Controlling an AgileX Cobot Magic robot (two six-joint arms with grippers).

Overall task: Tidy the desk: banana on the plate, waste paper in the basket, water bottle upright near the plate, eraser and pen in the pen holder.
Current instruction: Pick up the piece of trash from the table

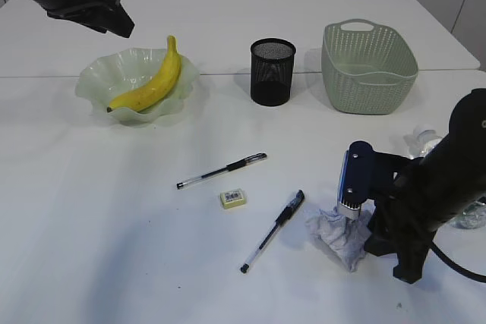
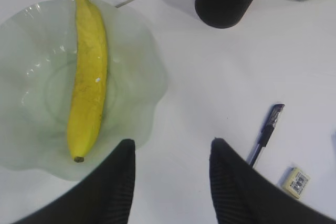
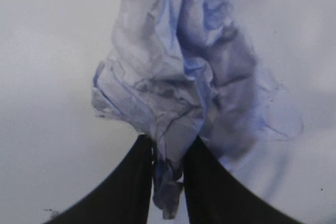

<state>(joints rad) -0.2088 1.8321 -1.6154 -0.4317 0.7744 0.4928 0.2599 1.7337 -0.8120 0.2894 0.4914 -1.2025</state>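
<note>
- Step in hand: the waste paper. The right gripper [image 3: 168,156] has its fingers [image 3: 131,182] pinching the lower edge of the crumpled paper [image 3: 173,77], which in the exterior view lies at the front right of the worktop [image 1: 114,263], seemingly touching the surface.
- The banana [image 1: 152,81] already lies on the plate [image 1: 91,85], so that item looks done.
- The left gripper [image 2: 173,182] hovers above the near rim of the plate with its fingers [image 2: 113,192] spread and nothing between them.
- Not yet done: two pens, one [image 1: 222,171] near the middle and another [image 1: 273,230] just left of the paper; the eraser [image 1: 232,198] between them; all lie flat on the worktop, well apart from the holder [image 1: 272,72].
- The bottle [image 1: 425,142] is mostly hidden behind the right arm at the right edge; it appears to lie down, but I cannot be sure.
- Next move, as I judge it: lift the paper clear, carry it back and slightly right to the basket [image 1: 369,73], and release above the open top.
- The grip holds only a thin edge of the paper, so a slow lift would be wise, as the wad could slip or drag across the nearer pen.
</note>
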